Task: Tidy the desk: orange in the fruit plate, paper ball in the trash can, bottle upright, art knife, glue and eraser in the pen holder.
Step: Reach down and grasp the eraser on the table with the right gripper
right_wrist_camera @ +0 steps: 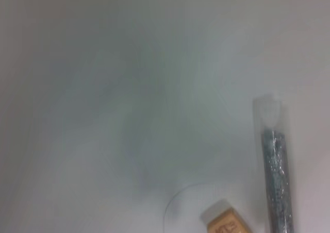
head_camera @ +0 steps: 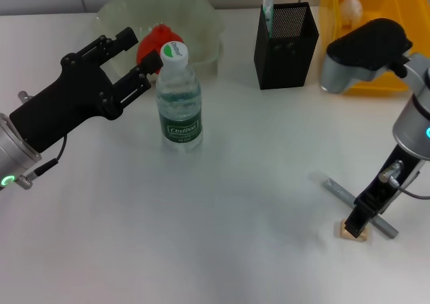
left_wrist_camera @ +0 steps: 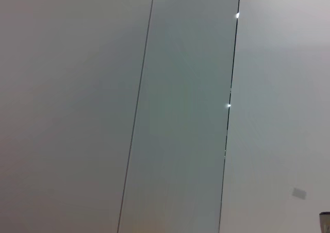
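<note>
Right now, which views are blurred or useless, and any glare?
Head view: sharp; bottle upright and crisp, soft shadows under it and under the right gripper at the eraser. Left wrist view: only wall panels with small bright glints on a seam, nothing of the desk. Right wrist view: smeared and hazy; art knife and eraser corner recognisable at the edge.

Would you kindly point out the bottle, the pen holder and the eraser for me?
bottle (head_camera: 179, 119), head view, on its green label.
pen holder (head_camera: 287, 55), head view, on its front mesh wall.
eraser (right_wrist_camera: 227, 221), right wrist view, on its tan sleeve.
</note>
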Controlling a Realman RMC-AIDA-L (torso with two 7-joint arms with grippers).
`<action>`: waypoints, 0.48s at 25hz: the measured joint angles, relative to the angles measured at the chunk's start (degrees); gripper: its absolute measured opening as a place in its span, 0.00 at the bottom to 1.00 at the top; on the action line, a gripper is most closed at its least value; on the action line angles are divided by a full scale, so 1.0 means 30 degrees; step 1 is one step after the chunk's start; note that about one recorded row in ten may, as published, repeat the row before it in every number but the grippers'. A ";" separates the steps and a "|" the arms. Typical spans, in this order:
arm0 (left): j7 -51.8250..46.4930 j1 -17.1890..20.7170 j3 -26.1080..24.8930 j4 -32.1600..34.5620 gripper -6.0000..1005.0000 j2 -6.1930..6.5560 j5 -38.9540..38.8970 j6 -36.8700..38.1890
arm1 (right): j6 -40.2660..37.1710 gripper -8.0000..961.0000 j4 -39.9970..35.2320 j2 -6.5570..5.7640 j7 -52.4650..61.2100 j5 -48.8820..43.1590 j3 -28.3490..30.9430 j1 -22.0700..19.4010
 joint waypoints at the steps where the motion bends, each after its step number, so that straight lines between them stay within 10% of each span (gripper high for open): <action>1: -0.0001 0.0001 -0.0004 -0.0002 0.59 -0.0001 0.0001 -0.0009 | 0.0150 0.68 0.0045 0.0002 -0.0009 0.0000 -0.0231 0.0052; 12: 0.0004 0.0133 -0.0014 -0.0003 0.59 -0.0002 0.0001 -0.0025 | 0.2340 0.67 -0.1339 0.0077 -0.4533 0.0153 -0.2074 -0.1042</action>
